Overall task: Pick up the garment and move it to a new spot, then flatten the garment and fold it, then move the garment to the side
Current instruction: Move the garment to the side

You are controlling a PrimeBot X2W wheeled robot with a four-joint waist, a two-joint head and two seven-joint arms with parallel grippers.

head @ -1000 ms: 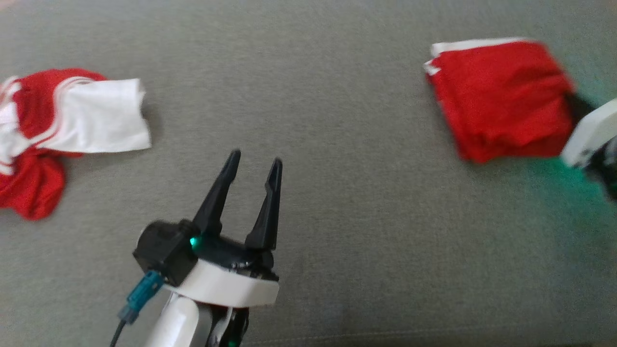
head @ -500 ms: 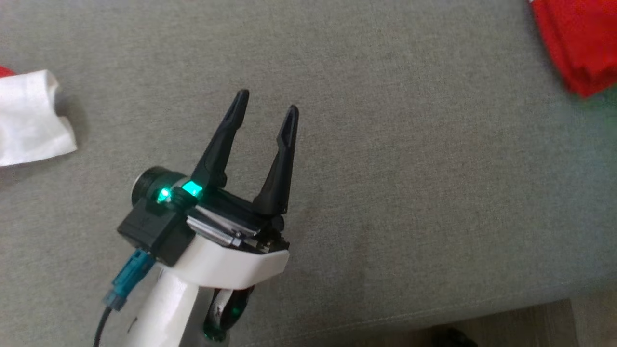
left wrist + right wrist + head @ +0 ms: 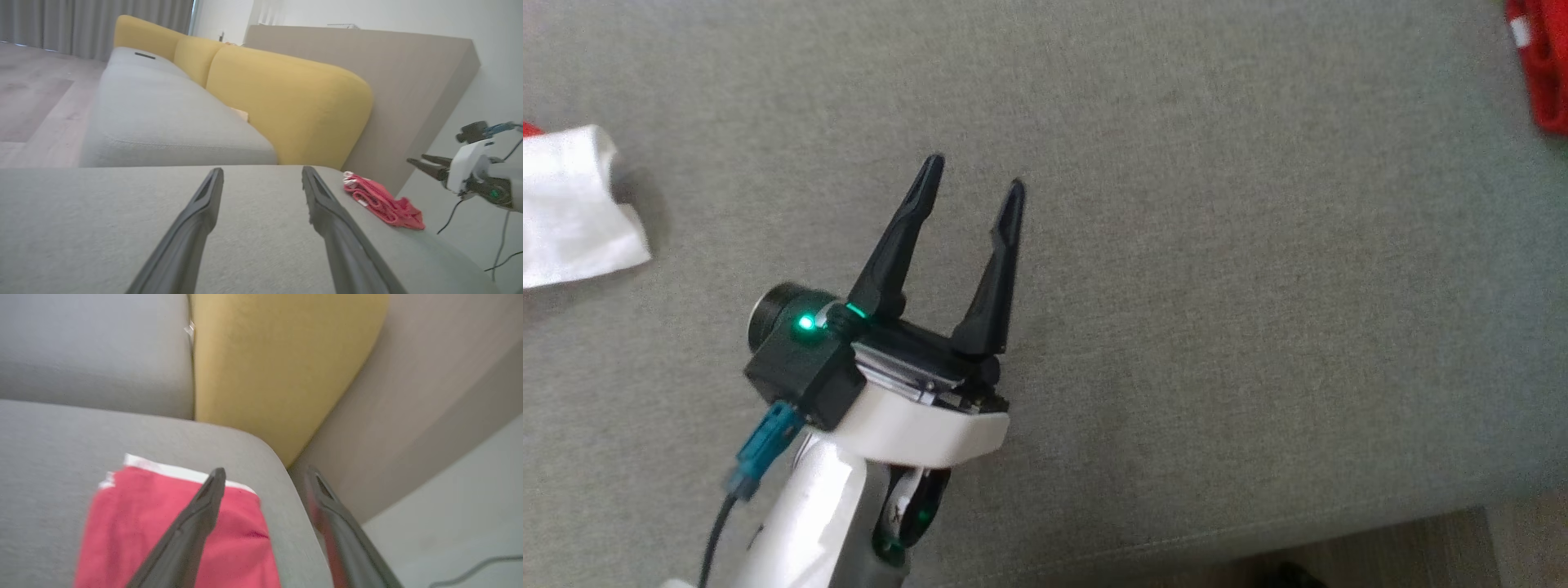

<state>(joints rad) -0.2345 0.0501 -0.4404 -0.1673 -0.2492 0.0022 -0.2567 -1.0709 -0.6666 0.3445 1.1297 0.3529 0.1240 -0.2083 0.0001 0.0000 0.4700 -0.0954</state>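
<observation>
The garment [image 3: 135, 522] is red with a white edge and lies folded near the grey sofa seat's far corner; it also shows as a flat red stack [image 3: 380, 200] and at the head view's top right corner [image 3: 1543, 73]. My right gripper [image 3: 266, 472] hangs open above its edge with nothing between the fingers, and it is seen in the air past the seat's end [image 3: 416, 158]. My left gripper [image 3: 974, 173] stands open over bare seat fabric, well to the garment's left [image 3: 262, 170].
A second cloth, white with a bit of red [image 3: 572, 204], lies at the seat's left. Yellow back cushions [image 3: 286, 102] and a beige panel [image 3: 408, 81] rise behind. The seat's front edge and the floor [image 3: 1421, 555] run along the bottom right.
The head camera has moved in closer, putting the folded garment at the top right corner. The right gripper, earlier at the garment's edge, now stands open above it. The left gripper stays open.
</observation>
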